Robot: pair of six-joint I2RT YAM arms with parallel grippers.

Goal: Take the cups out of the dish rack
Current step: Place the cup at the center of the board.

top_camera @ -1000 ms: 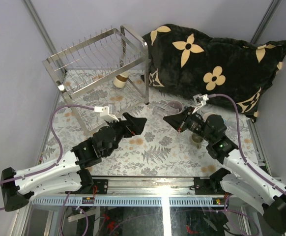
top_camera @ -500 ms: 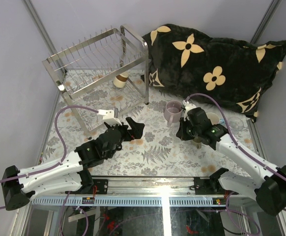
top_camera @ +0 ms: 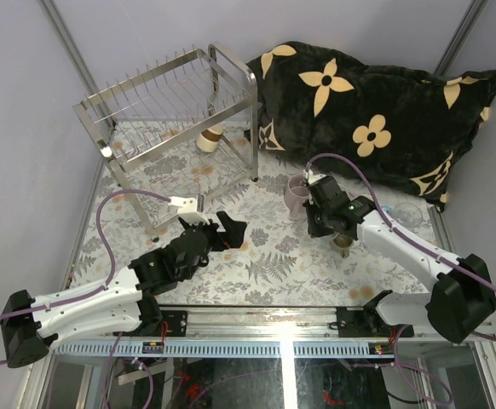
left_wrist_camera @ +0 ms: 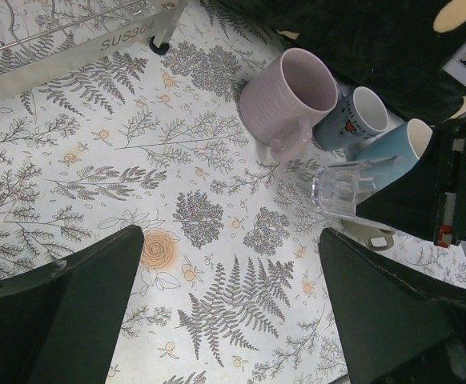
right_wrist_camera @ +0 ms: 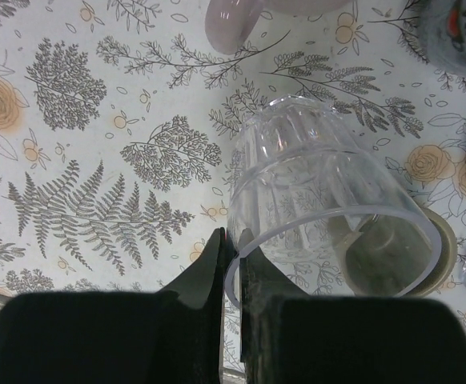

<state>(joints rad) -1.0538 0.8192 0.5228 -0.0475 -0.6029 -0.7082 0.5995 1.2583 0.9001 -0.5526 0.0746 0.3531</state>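
A cream-and-brown cup [top_camera: 209, 138] sits within the dish rack [top_camera: 255, 128], far left. My left fingers [left_wrist_camera: 65, 312] hang wide apart over the counter [right_wrist_camera: 81, 160]. My right fingers [right_wrist_camera: 202, 276] pinch the clear glass [right_wrist_camera: 321, 200] by its rim, tilted, near the lilac mug [left_wrist_camera: 289, 92]. I'd level it, seat it, then let go.

The dish rack [left_wrist_camera: 129, 38] runs off the left wrist view's top edge, only a stamped rail showing. The light blue mug [left_wrist_camera: 393, 148] sits half hidden behind the right arm [left_wrist_camera: 457, 184]. The right wrist view crops the lilac mug [right_wrist_camera: 229, 44] to little more than its handle; the right gripper [right_wrist_camera: 231, 264] covers the near rim of the clear glass [right_wrist_camera: 321, 200].
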